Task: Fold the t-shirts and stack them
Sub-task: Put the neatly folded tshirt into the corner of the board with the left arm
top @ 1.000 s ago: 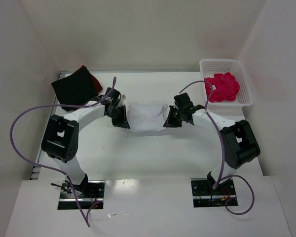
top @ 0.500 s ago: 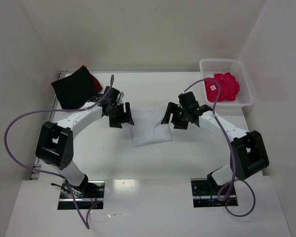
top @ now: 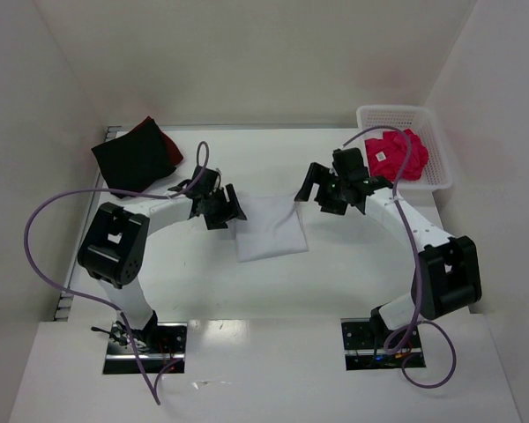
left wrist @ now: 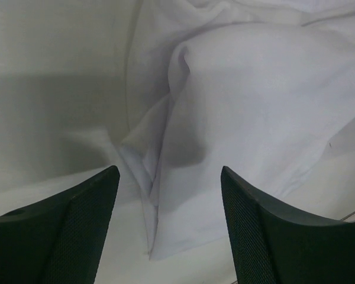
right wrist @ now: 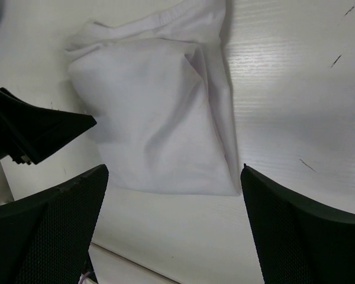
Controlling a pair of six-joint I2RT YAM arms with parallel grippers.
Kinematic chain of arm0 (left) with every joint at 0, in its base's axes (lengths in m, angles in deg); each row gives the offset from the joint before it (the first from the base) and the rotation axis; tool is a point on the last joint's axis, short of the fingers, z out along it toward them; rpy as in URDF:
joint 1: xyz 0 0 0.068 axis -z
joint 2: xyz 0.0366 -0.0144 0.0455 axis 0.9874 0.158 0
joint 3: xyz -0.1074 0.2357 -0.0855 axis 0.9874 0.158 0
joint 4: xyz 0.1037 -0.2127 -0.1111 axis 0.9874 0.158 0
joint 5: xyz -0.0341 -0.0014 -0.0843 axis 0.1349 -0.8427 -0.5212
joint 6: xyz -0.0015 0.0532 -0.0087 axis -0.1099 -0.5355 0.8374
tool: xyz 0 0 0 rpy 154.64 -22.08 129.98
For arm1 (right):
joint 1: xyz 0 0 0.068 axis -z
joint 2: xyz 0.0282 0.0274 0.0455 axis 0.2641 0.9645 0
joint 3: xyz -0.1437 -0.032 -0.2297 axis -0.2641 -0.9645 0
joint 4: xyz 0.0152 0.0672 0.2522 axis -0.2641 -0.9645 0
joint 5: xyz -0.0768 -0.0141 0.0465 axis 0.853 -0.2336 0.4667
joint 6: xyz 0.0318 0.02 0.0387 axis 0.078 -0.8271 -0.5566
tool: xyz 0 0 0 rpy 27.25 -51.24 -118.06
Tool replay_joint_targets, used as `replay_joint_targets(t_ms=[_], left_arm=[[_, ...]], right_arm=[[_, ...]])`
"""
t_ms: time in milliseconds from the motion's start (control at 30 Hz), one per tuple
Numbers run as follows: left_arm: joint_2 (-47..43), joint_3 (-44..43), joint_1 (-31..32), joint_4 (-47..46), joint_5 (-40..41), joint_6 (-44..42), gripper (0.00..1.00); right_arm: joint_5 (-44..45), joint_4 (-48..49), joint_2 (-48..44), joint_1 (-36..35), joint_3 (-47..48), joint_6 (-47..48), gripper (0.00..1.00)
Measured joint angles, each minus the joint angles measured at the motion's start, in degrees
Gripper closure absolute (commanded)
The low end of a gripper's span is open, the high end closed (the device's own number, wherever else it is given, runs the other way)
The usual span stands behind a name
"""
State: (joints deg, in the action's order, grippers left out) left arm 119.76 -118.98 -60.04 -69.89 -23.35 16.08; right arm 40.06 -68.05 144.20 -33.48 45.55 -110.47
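Lying folded at the centre of the top view, the soft white cloth t-shirt (top: 269, 229) sits flat on the white table (top: 353, 264). The left gripper (top: 225, 210) hovers at its left edge, jaws spread and empty. The right gripper (top: 322, 189) hangs off its upper right corner, also wide apart and empty. In the upper left, a black cloth t-shirt (top: 130, 163) touches a dark red one (top: 163, 141). In the upper right, a bright pink-red t-shirt (top: 397, 154) lies crumpled in the white plastic lattice basket (top: 397, 113).

crops the white t-shirt (left wrist: 260, 100) at the left wrist view's top edge; hides most of the dark red t-shirt (top: 154, 130) beneath the black t-shirt (top: 132, 163).
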Motion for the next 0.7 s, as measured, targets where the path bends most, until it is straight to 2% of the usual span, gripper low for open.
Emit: replay_joint_targets(t_ms=[333, 433, 567, 633, 700], left_arm=[[3.32, 1.82, 1.64, -10.85, -2.0, 4.75, 0.25], [3.81, 2.65, 1.8, -12.99, -2.52, 5.38, 0.37], [5.35, 3.25, 1.7, -15.09, -3.74, 5.98, 0.65], [6.1, 3.34, 1.74, -15.62, -4.5, 5.95, 0.84], [6.83, 3.39, 1.87, -16.18, -5.39, 5.87, 0.95]], right_arm=[[-0.22, -1.32, -2.87, 2.28, 0.65, 0.41, 0.0], [-0.44, -1.48, -3.95, 3.34, 0.63, -0.03, 0.0], [-0.44, -1.61, -5.04, 4.15, 0.63, -0.49, 0.0], [-0.47, -1.62, -5.41, 4.21, 0.57, -0.64, 0.0], [-0.48, -1.63, -5.63, 4.31, 0.47, -0.82, 0.0]])
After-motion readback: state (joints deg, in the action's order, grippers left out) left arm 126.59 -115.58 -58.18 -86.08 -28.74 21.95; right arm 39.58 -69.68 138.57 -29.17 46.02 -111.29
